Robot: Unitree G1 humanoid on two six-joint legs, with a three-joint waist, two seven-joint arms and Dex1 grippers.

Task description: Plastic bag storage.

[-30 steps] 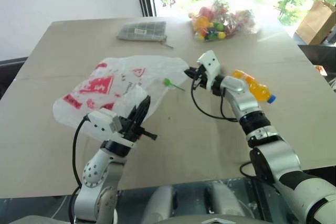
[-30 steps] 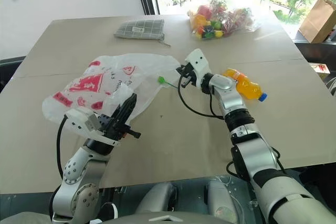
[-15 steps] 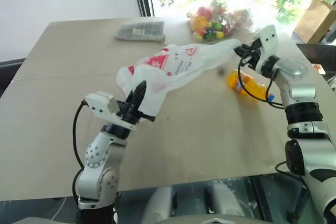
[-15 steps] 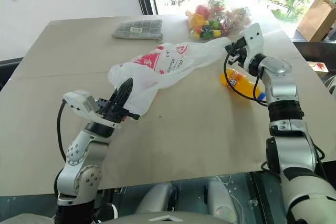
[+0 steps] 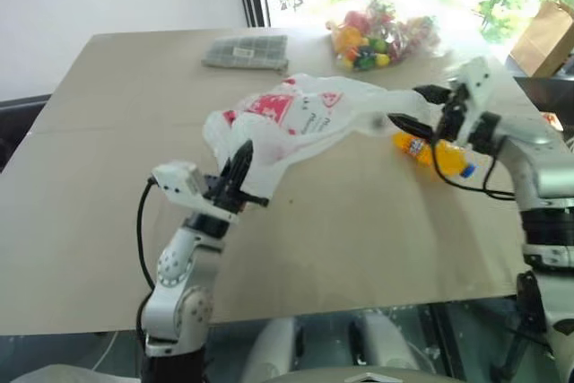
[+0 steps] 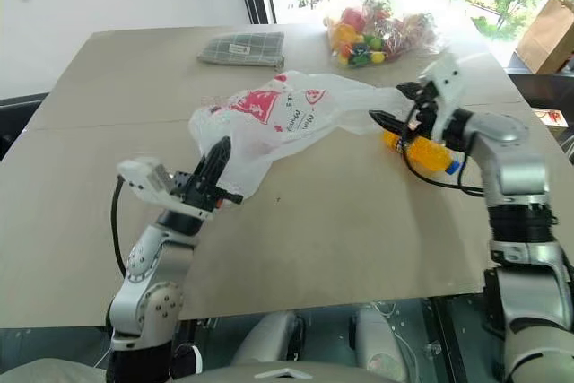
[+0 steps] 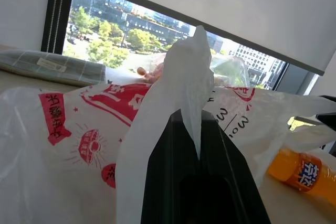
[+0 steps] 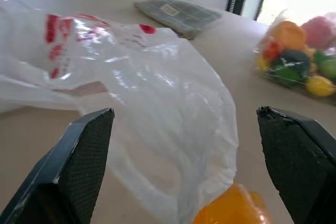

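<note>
Black fingers (image 7: 181, 156) of the left gripper (image 5: 240, 164) are pressed together on a fold of the plastic bag (image 5: 296, 118), which rises in a peak from between their tips, while the right gripper (image 5: 414, 107) stands with its two fingers spread wide and nothing between them, the bag's far end lying loose just in front of it

Beneath both arms runs the large beige table (image 5: 108, 221). Across its middle stretches the bag, thin, translucent white with red printing, drawn out from the left gripper's pinch towards the right gripper, its middle apparently lifted off the tabletop, though the head views leave that uncertain. At the table's far edge, by the window, sits a clear bag of colourful items (image 5: 381, 35), and to its left a flat grey checked pouch (image 5: 246, 52). Smallest is the orange bottle (image 5: 434, 153), lying on its side on the table just under the right gripper, its near end touching or tucked beneath the bag's trailing edge
</note>
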